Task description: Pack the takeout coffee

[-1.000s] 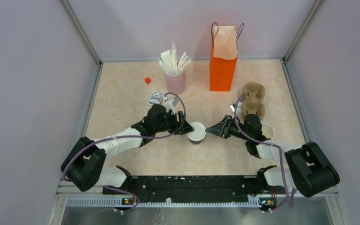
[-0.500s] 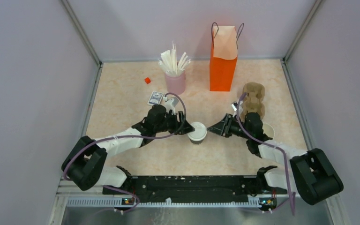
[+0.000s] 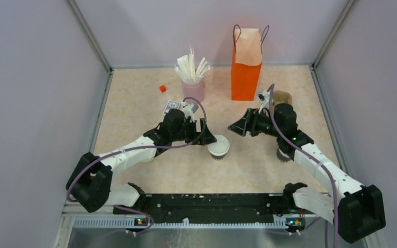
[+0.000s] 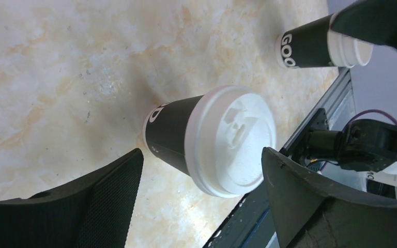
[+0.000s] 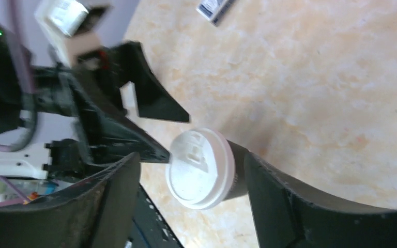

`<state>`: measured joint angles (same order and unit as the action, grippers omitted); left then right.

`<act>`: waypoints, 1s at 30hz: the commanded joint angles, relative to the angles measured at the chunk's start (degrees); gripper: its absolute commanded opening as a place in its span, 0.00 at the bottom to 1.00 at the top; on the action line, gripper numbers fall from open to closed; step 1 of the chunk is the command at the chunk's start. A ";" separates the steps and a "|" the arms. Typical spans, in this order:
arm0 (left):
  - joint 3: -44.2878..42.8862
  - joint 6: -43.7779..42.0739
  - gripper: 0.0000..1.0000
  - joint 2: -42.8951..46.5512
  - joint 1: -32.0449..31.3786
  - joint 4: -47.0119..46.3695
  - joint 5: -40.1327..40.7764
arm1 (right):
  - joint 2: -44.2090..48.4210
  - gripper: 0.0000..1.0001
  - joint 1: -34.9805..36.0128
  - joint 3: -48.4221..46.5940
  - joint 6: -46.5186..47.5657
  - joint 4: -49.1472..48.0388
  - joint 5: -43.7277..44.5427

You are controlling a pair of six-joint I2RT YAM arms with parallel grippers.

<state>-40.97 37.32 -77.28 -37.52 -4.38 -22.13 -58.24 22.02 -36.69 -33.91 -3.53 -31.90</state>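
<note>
Top external, takeout coffee [image 3: 218, 146], additionally orange bag [image 3: 245, 77]

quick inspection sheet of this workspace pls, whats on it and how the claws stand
surface: beige marbled table, no spills seen
job's things: takeout coffee upright, lid on, mid-table; orange bag upright at the back
clutter: lidded cup partly under the right arm; pink holder of white sticks; red cube; small packet; cardboard carrier partly hidden
grippers: left claw open, close beside the coffee, not gripping it; right claw open, apart from it, holding nothing
cables: purple cable loops along each arm, not touching the coffee
surroundings: plain grey walls on three sides
</note>
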 commanded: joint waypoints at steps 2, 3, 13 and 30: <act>-6.03 -5.18 0.99 7.96 -0.08 8.48 4.73 | -1.10 0.83 2.22 -6.58 11.30 14.67 5.39; -6.47 -5.88 0.99 9.34 -0.03 10.12 6.30 | -0.97 0.84 3.42 -7.40 12.27 16.16 8.15; -3.94 -12.17 0.99 28.87 -0.04 22.98 26.09 | -5.64 0.88 16.10 -14.44 14.95 22.50 24.19; -2.57 -18.19 0.99 44.21 -0.03 33.43 30.52 | -17.74 0.96 34.03 -23.02 20.31 27.39 44.28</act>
<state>-42.17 21.17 -34.46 -37.52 25.61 8.21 -73.12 52.75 -54.78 -15.55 21.58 5.67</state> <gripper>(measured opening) 0.987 0.954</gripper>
